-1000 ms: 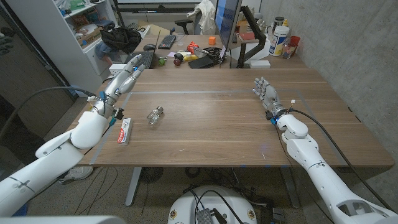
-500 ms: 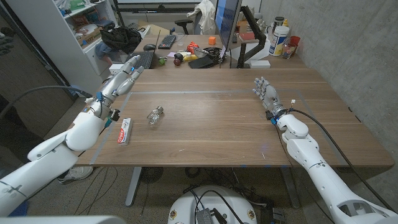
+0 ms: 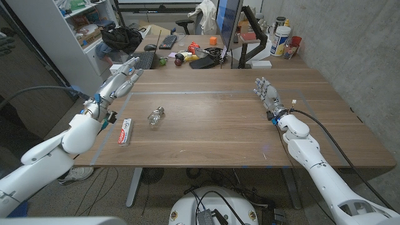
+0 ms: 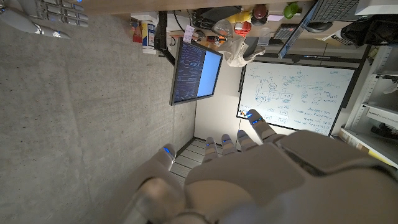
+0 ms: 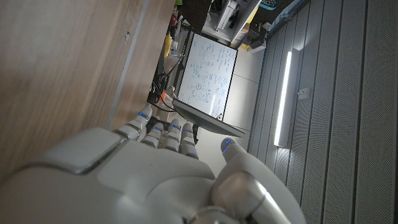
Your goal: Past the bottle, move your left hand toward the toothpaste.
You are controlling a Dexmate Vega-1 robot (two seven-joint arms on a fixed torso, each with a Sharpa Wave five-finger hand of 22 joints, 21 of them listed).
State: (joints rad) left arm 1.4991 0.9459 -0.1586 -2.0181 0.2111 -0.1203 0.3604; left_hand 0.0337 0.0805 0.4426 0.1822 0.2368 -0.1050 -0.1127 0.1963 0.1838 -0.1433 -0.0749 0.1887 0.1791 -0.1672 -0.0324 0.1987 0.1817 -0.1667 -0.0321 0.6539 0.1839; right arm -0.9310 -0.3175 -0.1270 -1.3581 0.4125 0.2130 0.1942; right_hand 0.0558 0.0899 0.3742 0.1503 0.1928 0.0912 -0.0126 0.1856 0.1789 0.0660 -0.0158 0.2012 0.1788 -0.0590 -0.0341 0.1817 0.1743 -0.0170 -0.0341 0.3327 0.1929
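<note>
A red and white toothpaste box (image 3: 125, 131) lies near the table's left front. To its right, a small clear bottle (image 3: 155, 116) lies on its side. My left hand (image 3: 119, 81) is raised above the table's left edge, behind the toothpaste, its fingers stretched out and apart, holding nothing. In the left wrist view that hand (image 4: 249, 168) points off toward a monitor and whiteboard. Over the table's right part my right hand (image 3: 267, 94) stands with its fingers up and close together, empty; the right wrist view shows its back (image 5: 155, 168) over the wood.
Behind the wooden table (image 3: 225, 125) stands a cluttered desk with a keyboard (image 3: 143, 60), a monitor (image 3: 228, 25) and small items. A black bag (image 3: 122, 36) and shelves stand at the back left. Bottles (image 3: 281, 39) stand at the back right.
My left arm has drawn back slightly to the left, away from the toothpaste and bottle. The right arm, the toothpaste and the bottle have stayed put.
</note>
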